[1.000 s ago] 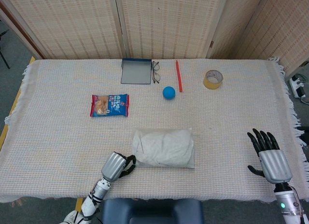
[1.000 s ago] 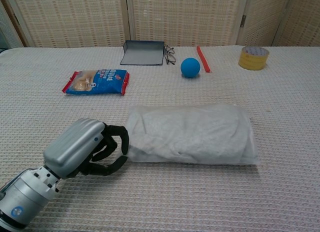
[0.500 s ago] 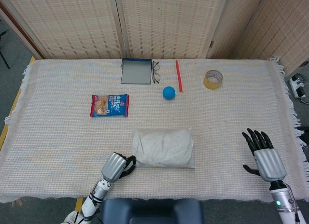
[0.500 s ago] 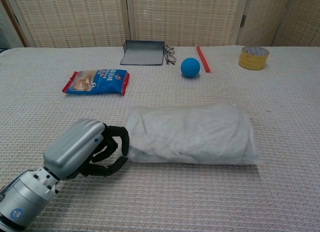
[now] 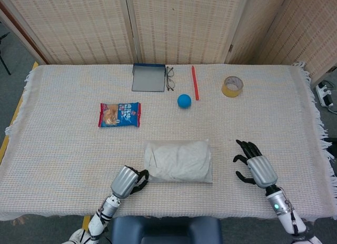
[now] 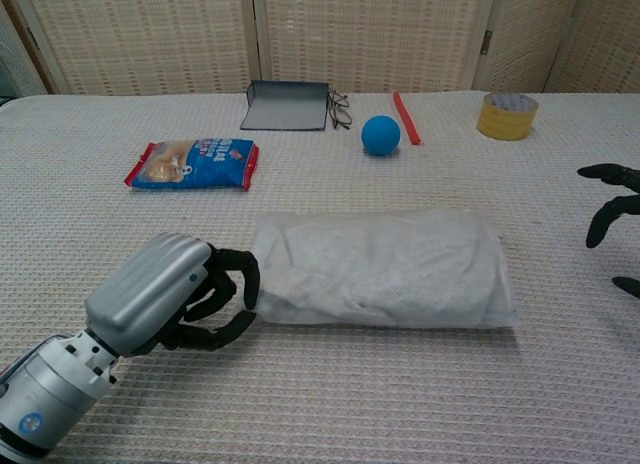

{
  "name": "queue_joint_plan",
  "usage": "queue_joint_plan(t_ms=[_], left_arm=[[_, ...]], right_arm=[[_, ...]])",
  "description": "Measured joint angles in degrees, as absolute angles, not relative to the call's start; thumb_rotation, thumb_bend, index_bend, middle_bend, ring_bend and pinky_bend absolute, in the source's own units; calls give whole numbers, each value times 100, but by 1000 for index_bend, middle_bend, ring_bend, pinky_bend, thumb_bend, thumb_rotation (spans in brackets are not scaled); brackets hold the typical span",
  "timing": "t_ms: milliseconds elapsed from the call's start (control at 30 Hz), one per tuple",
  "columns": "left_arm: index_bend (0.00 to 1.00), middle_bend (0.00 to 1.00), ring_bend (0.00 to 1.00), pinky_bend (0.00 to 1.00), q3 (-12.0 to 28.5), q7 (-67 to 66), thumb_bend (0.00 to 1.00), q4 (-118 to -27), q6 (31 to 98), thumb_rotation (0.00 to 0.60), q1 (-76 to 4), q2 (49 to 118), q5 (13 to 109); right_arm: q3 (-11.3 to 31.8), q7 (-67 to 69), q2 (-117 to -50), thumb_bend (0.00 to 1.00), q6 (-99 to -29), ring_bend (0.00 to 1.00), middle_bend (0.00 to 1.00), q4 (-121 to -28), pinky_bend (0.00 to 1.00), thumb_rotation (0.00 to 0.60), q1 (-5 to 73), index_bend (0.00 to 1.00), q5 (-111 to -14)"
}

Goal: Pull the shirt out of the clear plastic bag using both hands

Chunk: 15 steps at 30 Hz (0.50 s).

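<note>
A clear plastic bag with a folded white shirt [image 5: 179, 161] [image 6: 380, 267] inside lies on the near middle of the table. My left hand [image 5: 129, 180] [image 6: 170, 294] is at the bag's left end, its dark fingers curled in and pinching the bag's edge. My right hand [image 5: 254, 169] hovers to the right of the bag, a short gap away, with its fingers spread and nothing in them. In the chest view only the right hand's fingertips [image 6: 612, 209] show, at the right edge.
On the woven tablecloth [image 5: 63, 149] lie a blue snack packet [image 5: 119, 114] at the left, a blue ball [image 5: 184, 100], a red pen [image 5: 194, 82], a tape roll [image 5: 232, 86], glasses [image 5: 169, 78] and a grey case [image 5: 148, 77] at the back.
My right hand has moved left from the table's right edge toward the bag and now enters the chest view. The left hand and the bag have stayed put.
</note>
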<state>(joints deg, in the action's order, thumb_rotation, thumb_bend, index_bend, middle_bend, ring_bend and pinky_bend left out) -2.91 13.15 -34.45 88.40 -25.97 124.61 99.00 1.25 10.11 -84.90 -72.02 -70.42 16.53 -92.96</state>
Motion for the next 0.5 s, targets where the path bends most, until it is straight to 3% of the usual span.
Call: queue_joint_plan(t_ms=[500], left_arm=[[718, 1000, 1000, 1000, -211, 1341, 569, -3709, 8864, 600, -2638, 12258, 9806]], right_arm=[[311, 2225, -9597, 309, -7365, 0, 0, -5707, 0, 600, 1974, 414, -9224]])
